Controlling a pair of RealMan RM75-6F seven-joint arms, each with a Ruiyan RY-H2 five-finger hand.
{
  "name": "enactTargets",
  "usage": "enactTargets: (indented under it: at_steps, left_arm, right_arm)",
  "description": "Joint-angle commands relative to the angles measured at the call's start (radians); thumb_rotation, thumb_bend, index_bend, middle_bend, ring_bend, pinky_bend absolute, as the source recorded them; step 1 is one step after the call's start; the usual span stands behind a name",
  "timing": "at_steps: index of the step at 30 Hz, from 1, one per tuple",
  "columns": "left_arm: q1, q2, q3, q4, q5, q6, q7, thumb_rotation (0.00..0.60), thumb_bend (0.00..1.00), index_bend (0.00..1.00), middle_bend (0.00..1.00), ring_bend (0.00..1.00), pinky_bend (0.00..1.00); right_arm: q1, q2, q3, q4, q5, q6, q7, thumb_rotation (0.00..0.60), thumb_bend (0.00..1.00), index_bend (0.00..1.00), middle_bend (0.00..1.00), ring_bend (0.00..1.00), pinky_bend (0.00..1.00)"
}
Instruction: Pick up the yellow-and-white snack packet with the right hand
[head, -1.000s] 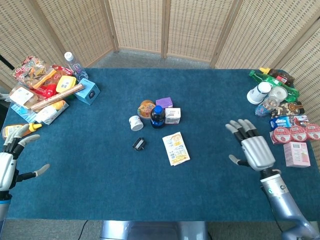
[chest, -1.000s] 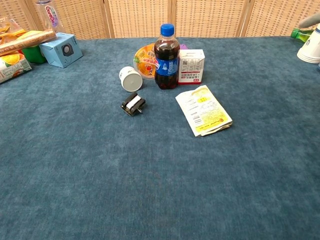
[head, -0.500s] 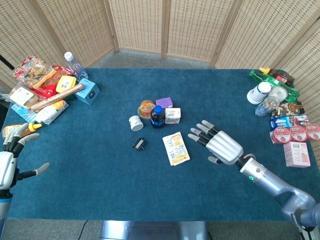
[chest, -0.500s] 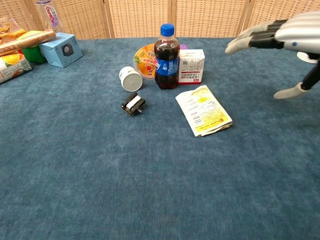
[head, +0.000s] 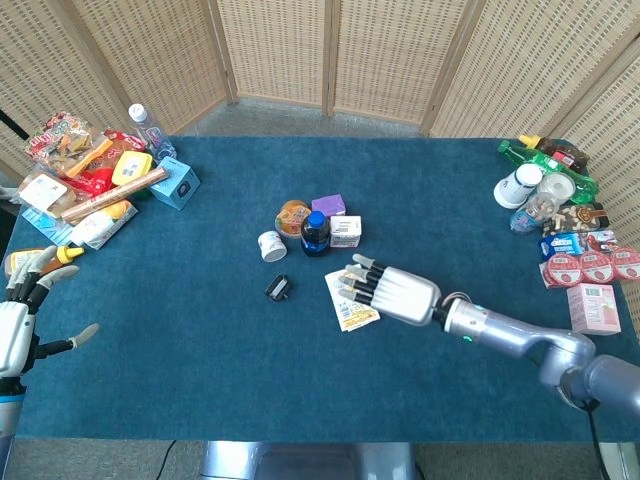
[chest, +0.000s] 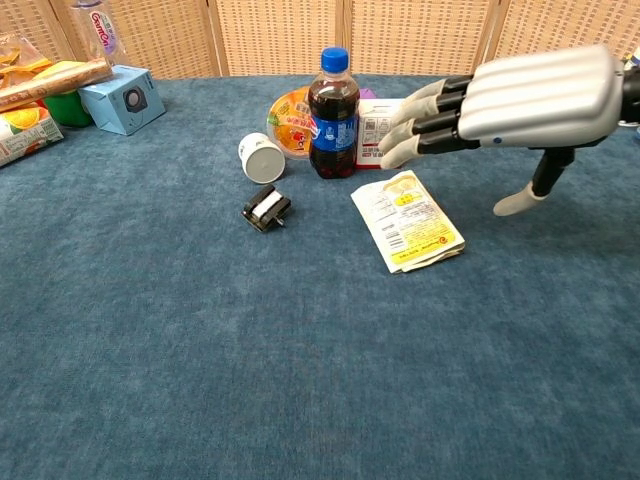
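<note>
The yellow-and-white snack packet (head: 346, 302) (chest: 408, 221) lies flat on the blue table, just in front of the central cluster. My right hand (head: 392, 293) (chest: 520, 103) hovers palm-down above the packet's right side, fingers stretched out and close together, holding nothing. In the head view its fingertips overlap the packet's right edge; the chest view shows the hand clearly above the packet, not touching it. My left hand (head: 20, 320) stays at the table's near left edge, fingers spread and empty.
Behind the packet stand a cola bottle (chest: 333, 100), a white carton (chest: 383, 132), a jelly cup (chest: 290, 113), a small white cup (chest: 261, 157) and a black clip (chest: 266, 209). Snack piles line the left (head: 85, 180) and right (head: 570, 225) table edges.
My right hand has swept left from the table's right side to a spot over the packet. The left hand has stayed still, and the packet has not moved.
</note>
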Motion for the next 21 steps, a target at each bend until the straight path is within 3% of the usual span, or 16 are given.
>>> enactTargets:
  at_steps: [1, 21]
  left_arm:
    - [0.000, 0.000, 0.000, 0.000, 0.001, 0.000, 0.001, 0.600, 0.17, 0.25, 0.00, 0.00, 0.00]
    - [-0.002, -0.004, -0.003, -0.003, -0.008, -0.010, 0.030, 0.600, 0.17, 0.25, 0.00, 0.00, 0.00]
  right_arm:
    - [0.031, -0.027, -0.023, 0.049, -0.013, -0.003, 0.035, 0.600, 0.22, 0.10, 0.00, 0.00, 0.00]
    - [0.141, -0.181, -0.130, 0.333, -0.061, 0.096, 0.139, 0.600, 0.23, 0.10, 0.00, 0.00, 0.00]
